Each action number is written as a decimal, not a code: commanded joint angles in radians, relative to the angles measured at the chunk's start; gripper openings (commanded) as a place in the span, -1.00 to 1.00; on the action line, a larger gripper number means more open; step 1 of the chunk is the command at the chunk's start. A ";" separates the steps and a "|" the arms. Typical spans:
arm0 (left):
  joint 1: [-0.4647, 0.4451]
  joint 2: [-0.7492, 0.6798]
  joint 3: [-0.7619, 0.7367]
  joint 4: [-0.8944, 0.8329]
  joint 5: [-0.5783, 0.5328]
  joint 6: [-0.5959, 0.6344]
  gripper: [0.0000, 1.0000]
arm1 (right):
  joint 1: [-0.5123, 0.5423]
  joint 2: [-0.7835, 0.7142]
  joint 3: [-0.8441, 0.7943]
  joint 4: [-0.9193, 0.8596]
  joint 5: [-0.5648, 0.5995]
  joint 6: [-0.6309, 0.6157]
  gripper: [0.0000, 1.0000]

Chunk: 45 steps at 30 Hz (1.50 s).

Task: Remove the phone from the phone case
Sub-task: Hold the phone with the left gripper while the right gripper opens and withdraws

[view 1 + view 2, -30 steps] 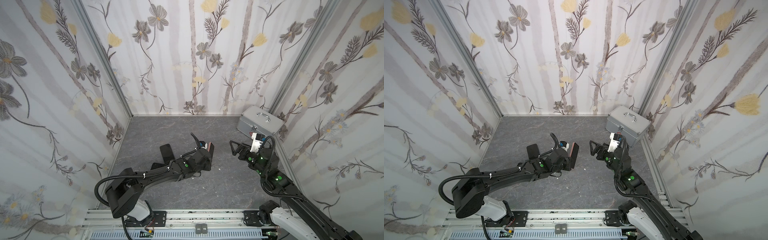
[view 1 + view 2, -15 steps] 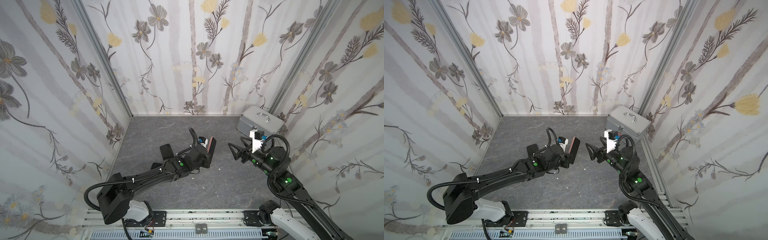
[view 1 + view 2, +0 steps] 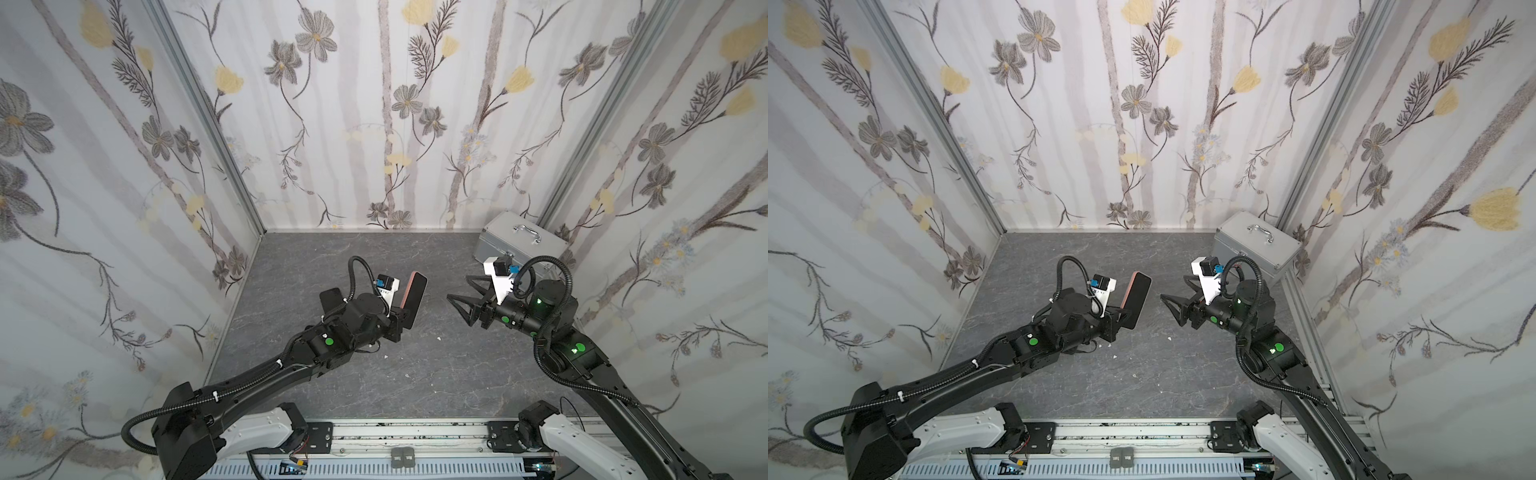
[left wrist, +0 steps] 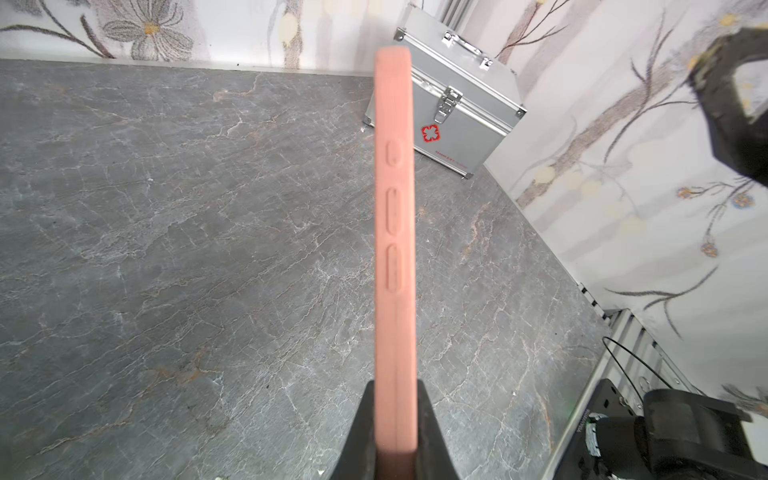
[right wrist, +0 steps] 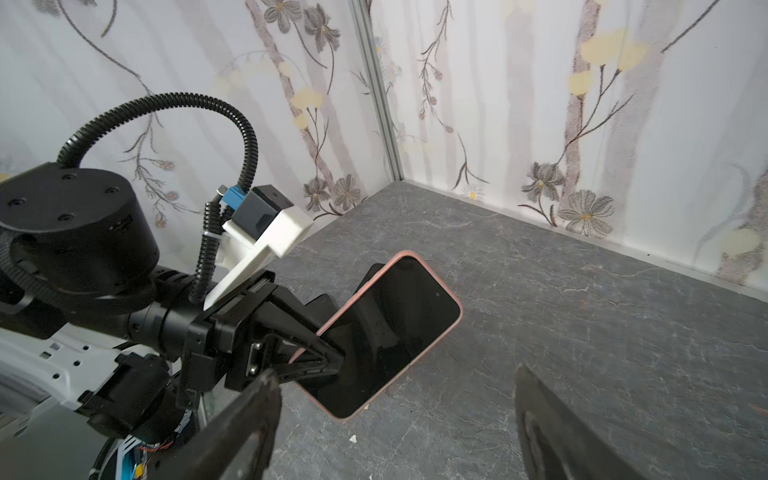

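In both top views my left gripper is clamped tight on the lower end of the salmon-pink rubbery phone case, with the black glass-fronted phone seated inside. The pair is held on edge over the grey stone-patterned table. Its long axis rises away from my left fingers toward the back wall, and the screen is turned to my right gripper. That gripper is spread wide, holds nothing, and faces the screen across a clear gap. In the left wrist view I see only the case's side edge with three button bumps, running straight out from between my two black left fingers toward the silver aluminium box with a handle. In the right wrist view the dark screen lies ahead between my parted right fingers, and a left finger crosses its lower part. I judge that my right arm, the free one, should go for the unheld upper end. I count one phone, one case, one box, two grippers and two dark flat phone-like things on the table behind my left arm.
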 commanded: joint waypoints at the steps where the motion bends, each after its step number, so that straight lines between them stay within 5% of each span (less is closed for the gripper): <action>1: 0.018 -0.056 -0.023 0.107 0.174 0.090 -1.00 | -0.008 0.013 0.024 -0.007 -0.136 -0.049 0.72; 7: 0.021 -0.144 -0.053 0.142 0.383 0.231 -1.00 | -0.012 0.041 0.066 -0.014 -0.311 -0.063 0.70; 14: 0.019 -0.170 -0.068 0.144 0.489 0.309 -1.00 | -0.013 0.049 0.134 -0.103 -0.348 -0.097 0.59; 25: 0.019 -0.185 -0.075 0.146 0.498 0.380 -1.00 | -0.012 0.109 0.187 -0.246 -0.425 -0.100 0.21; 45: 0.020 -0.178 -0.076 0.146 0.533 0.408 -1.00 | -0.013 0.155 0.144 -0.114 -0.555 0.054 -0.21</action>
